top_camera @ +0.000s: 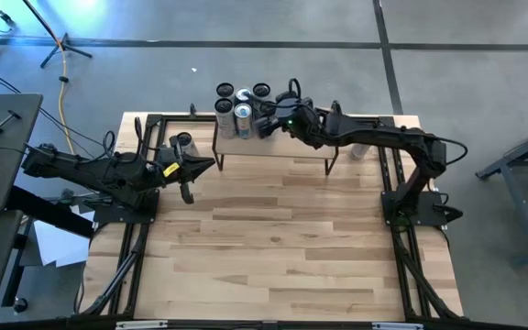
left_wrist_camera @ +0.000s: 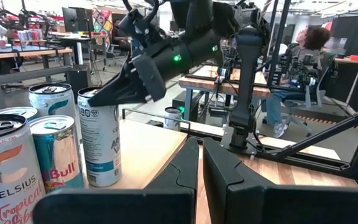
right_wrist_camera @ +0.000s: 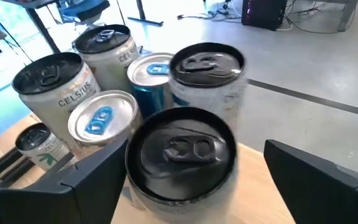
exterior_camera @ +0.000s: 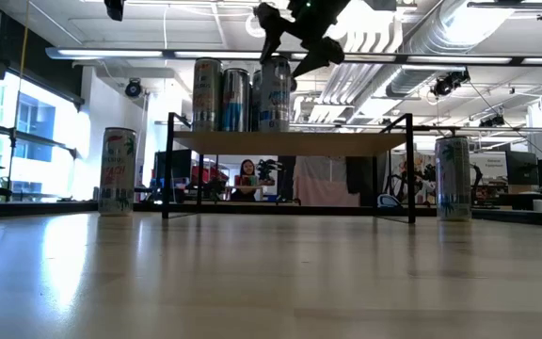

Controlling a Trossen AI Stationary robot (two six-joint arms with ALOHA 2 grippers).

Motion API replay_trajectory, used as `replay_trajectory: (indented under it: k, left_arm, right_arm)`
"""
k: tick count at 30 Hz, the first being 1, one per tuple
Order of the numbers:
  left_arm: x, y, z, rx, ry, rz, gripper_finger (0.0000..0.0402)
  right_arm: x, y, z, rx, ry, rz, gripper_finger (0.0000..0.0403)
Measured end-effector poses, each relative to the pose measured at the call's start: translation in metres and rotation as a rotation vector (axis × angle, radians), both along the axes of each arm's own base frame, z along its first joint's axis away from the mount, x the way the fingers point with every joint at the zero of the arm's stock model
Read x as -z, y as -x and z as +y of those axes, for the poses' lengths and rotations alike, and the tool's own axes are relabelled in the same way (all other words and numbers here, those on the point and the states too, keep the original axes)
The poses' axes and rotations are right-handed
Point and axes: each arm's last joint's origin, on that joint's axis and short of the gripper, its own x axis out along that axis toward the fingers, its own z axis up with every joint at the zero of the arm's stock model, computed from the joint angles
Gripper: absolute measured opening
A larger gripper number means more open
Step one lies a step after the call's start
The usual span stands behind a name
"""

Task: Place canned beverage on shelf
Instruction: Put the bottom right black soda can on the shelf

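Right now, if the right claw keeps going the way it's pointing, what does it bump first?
Probably the black-topped can on the shelf. The open right claw straddles it, with more cans packed just behind. Depth is unclear.

Grey concrete floor crossed by dark seams, with a yellow cable and a tripod stand at far left. Bright windows on the left. Exposed silver ducts and strip lights overhead. Seated person at far worktables.
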Motion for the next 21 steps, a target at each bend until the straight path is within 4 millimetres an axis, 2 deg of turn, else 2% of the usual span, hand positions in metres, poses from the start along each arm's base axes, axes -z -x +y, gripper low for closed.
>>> replay_trajectory:
  k: [5,10,15,21]
  left_arm:
    - [0.000,0.000,0.000,-0.001,0.000,0.000,0.0000]
    - [0.000,0.000,0.000,-0.005,0.000,0.000,0.0000]
    - [0.000,0.000,0.001,-0.025,0.000,0.001,0.0000]
    - [0.000,0.000,0.001,-0.027,0.000,0.001,0.0000]
  right_arm:
    - [-0.013,0.010,0.005,-0.031,-0.008,-0.017,0.0377]
    - [-0.028,0.018,0.014,-0.151,-0.045,-0.075,0.0378]
    - [-0.038,0.027,0.024,-0.179,-0.045,-0.089,0.0378]
    - [-0.035,0.043,0.043,-0.175,-0.031,0.091,0.0378]
